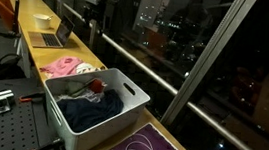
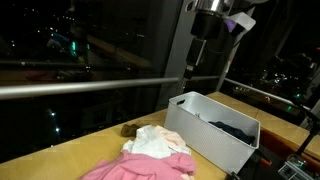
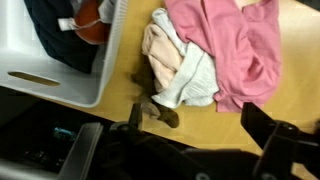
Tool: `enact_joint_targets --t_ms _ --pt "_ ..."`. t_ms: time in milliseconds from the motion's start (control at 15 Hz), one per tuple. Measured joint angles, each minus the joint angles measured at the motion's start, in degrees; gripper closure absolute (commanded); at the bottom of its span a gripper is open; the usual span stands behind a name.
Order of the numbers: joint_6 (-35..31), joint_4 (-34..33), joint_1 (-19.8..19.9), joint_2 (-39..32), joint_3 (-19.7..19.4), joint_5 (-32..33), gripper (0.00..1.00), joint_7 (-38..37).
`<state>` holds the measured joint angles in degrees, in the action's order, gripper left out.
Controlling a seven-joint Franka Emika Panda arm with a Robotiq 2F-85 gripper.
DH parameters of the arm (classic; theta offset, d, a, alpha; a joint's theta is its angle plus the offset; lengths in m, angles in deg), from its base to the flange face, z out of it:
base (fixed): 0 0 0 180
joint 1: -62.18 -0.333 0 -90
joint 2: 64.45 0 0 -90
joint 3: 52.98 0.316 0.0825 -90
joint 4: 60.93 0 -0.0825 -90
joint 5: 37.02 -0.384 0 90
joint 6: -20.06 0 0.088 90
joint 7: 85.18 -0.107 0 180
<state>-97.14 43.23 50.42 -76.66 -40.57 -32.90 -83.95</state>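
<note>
Wrist view showed the gripper (image 3: 195, 118) with both fingers spread wide and nothing between them, hanging over the wooden table (image 3: 120, 88). Nearest below lay the cream cloth (image 3: 178, 65), bunched and touching the pink garment (image 3: 235, 45). Both were just beside the white bin (image 3: 60, 80), outside it. Dark clothes (image 3: 55, 18) and a red item (image 3: 92, 30) sat inside the bin. In an exterior view the gripper (image 2: 203, 65) hung well above the bin's rim. We judged a clean grab needed a straight drop onto a raised fold of the cream cloth, with the fingers clear of the bin wall and off the pink garment so it wouldn't drag along. We couldn't identify a small dark thing (image 3: 152, 108) by the pile.
</note>
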Motion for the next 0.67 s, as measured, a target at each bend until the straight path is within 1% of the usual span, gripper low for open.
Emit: enact_joint_targets --t_ms 333,467,667 --pt "-5.60 8.72 6.98 4.17 -5.51 -0.05 0.00 6.90" --pt "-8.47 11.64 8.93 4.34 -7.27 0.00 0.00 9.17" --pt "-13.29 16.31 10.81 3.57 -9.22 0.19 0.00 11.35"
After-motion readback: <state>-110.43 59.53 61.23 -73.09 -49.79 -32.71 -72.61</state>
